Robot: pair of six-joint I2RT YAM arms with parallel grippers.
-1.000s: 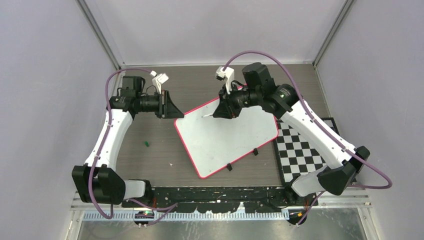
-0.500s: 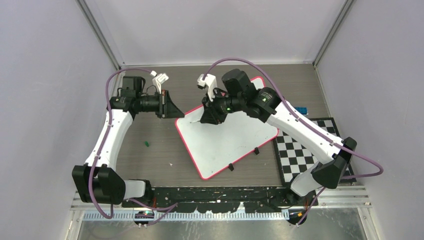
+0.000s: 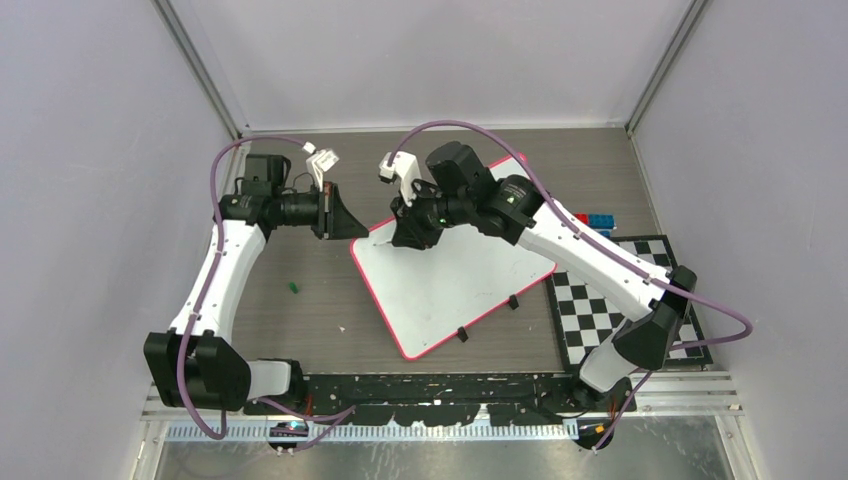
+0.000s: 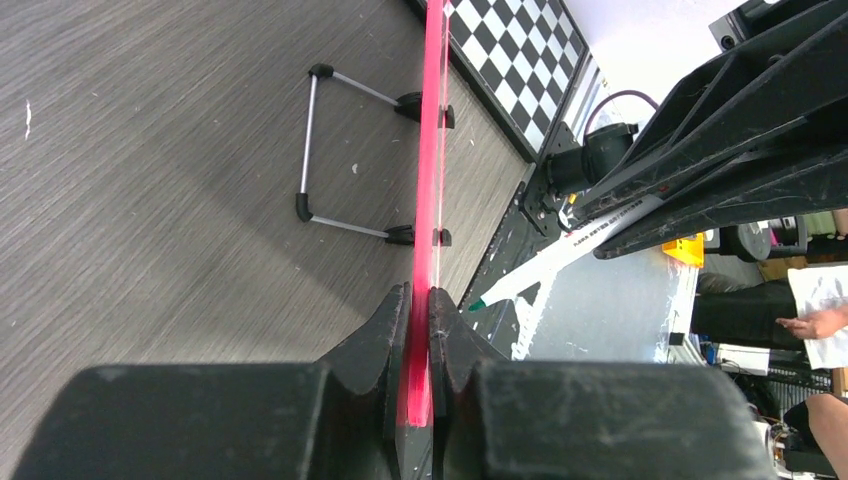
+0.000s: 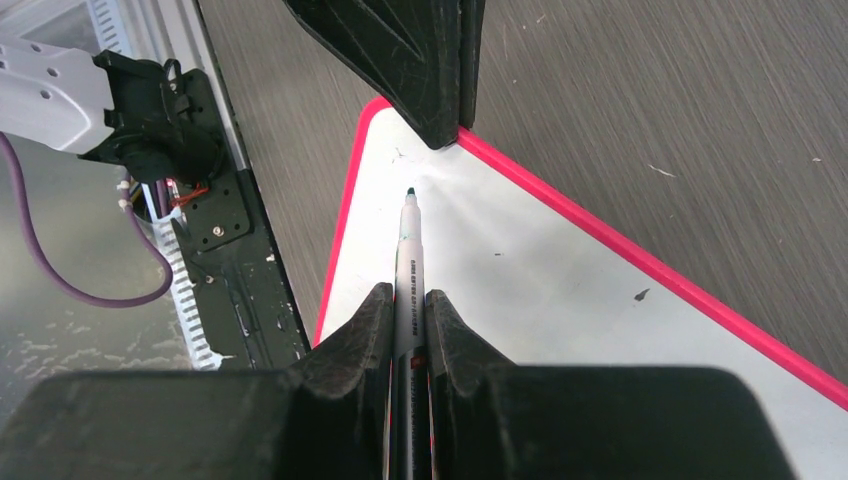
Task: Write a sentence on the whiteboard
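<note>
From above, the whiteboard (image 3: 450, 290) lies slantwise on the bench (image 3: 300, 320), with the left claw (image 3: 348, 226) at its far-left corner. Left wrist: those jaws pinch its pink rim. Right wrist: the right claw (image 5: 408, 305) clamps a marker (image 5: 408, 245), tip near that corner.

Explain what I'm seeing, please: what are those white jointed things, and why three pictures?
Those are two robot arms bolted at the table's near edge. The wide picture comes from a camera fixed overhead; the other two come from cameras on each arm's wrist. On the table sit a whiteboard with a pink-red rim and, to its right, a checkerboard mat. The left gripper pinches the whiteboard's edge near a corner. The right gripper holds a green-tipped marker, its tip close to that corner. No writing shows yet.
</note>
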